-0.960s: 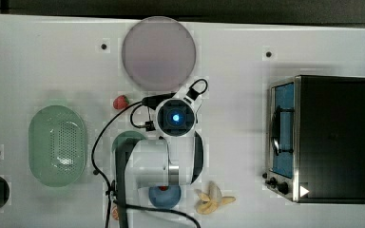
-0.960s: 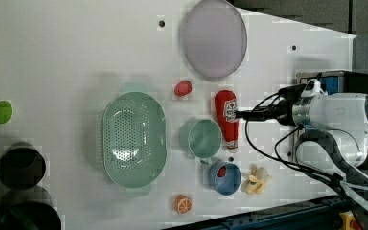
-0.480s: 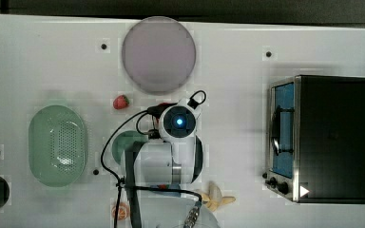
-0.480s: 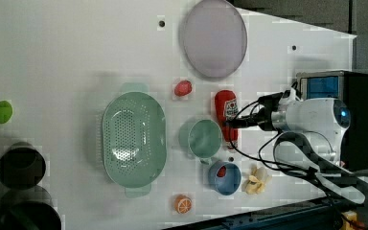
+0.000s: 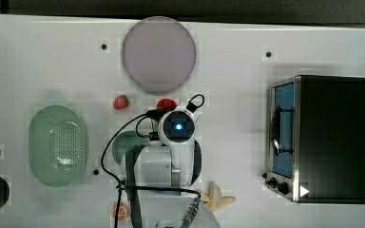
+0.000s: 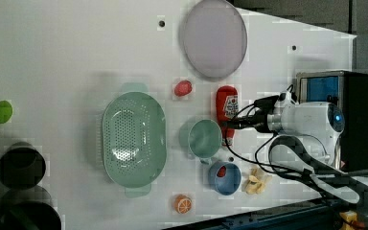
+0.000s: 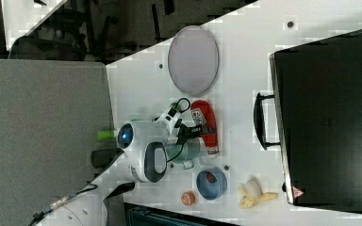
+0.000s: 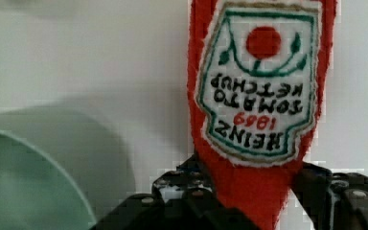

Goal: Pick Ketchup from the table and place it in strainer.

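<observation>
Your tool [image 8: 249, 196] has its fingers on either side of the ketchup bottle [image 8: 261, 86], lying on the worktop [image 6: 76, 57] beside the green cup [image 6: 204, 138]; whether they pinch it, you cannot tell.

The arm [image 6: 302, 120] is built of glossy white rounded shells with dark grey panels set at the joints. A round blue light [image 5: 178, 127] glows on a black-ringed cap at the wrist. Black cables [image 5: 119, 142] loop out from the wrist and trail back along the arm. The jaws are black, with small silver screws [image 8: 359, 194].
</observation>
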